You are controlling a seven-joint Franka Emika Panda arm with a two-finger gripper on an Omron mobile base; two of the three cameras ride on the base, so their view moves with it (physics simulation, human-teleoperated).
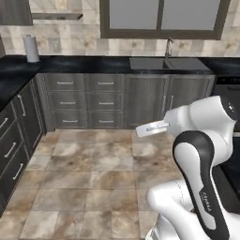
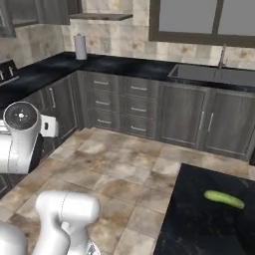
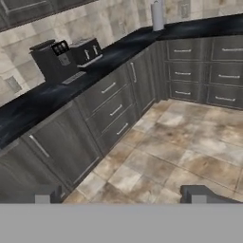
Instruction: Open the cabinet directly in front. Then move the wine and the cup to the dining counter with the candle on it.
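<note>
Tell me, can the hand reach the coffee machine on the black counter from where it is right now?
Probably not yet. The open hand hangs over bare floor, and the coffee machine sits well off on the counter. Nothing blocks the way; the gap itself is the trouble.

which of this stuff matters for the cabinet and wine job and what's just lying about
Job:
- gripper, open, holding nothing
- wall cabinet above the coffee machine, likely the one to open; only its lower edge shows

Lying about:
- paper towel roll
- coffee machine
- toaster
- cucumber
- sink
</note>
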